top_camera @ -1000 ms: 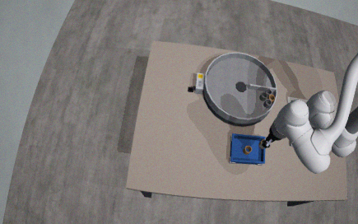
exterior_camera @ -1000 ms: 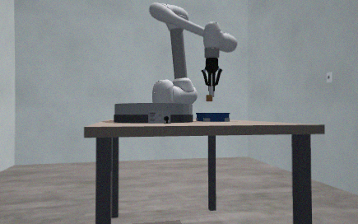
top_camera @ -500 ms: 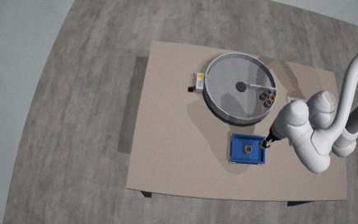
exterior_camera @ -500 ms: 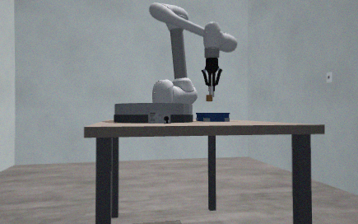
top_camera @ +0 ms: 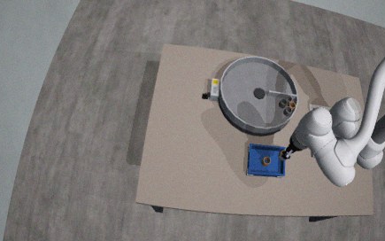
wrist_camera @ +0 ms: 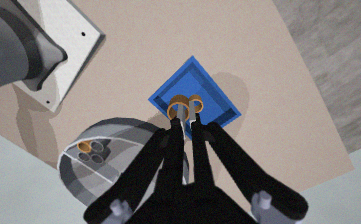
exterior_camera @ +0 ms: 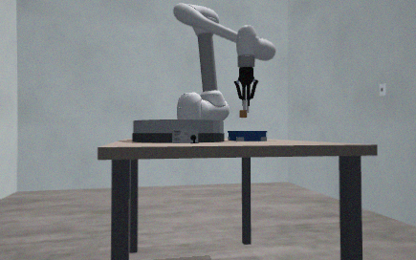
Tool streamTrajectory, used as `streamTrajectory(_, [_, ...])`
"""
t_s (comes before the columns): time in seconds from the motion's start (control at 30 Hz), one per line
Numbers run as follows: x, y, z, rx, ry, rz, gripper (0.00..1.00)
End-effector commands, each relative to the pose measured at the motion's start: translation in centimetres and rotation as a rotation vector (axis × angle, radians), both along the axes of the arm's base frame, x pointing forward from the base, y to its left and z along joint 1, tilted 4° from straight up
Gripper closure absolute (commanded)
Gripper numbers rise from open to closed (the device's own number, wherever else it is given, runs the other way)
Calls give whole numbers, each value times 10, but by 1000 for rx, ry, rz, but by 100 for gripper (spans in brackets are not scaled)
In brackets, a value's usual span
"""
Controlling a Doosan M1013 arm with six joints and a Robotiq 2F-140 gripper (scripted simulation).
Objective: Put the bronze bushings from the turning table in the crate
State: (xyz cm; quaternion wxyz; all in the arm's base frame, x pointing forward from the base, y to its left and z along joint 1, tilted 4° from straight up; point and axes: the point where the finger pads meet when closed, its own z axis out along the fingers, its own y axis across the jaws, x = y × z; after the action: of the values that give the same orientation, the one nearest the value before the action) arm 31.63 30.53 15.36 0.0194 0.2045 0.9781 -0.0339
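Note:
My gripper (wrist_camera: 187,108) is shut on a bronze bushing (wrist_camera: 178,109) by its wall and holds it well above the blue crate (wrist_camera: 195,96). In the side view the bushing (exterior_camera: 243,114) hangs under the fingers, clear above the crate (exterior_camera: 248,136). From above, the held bushing (top_camera: 283,155) is over the crate's right edge. One bronze bushing (top_camera: 265,161) lies inside the crate (top_camera: 265,160). On the grey turning table (top_camera: 258,94) one bronze bushing (top_camera: 292,104) sits beside three dark steel bushings (top_camera: 283,104), near the right rim.
A small white and yellow control box (top_camera: 213,88) is fixed at the turning table's left side. The arm's white base plate (wrist_camera: 63,45) is bolted to the wooden table behind the crate. The table's edges are close to the crate on the near side.

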Motion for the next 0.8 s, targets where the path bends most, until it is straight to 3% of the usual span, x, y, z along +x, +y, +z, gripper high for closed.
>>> streamTrajectory(0.0, [3, 6, 1, 8, -3, -7, 100])
streamTrajectory(0.17, [3, 6, -6, 8, -3, -7, 100])
streamTrajectory(0.53, [5, 2, -61, 8, -3, -7, 100])
streamTrajectory(0.77, [5, 2, -65, 8, -3, -7, 100])
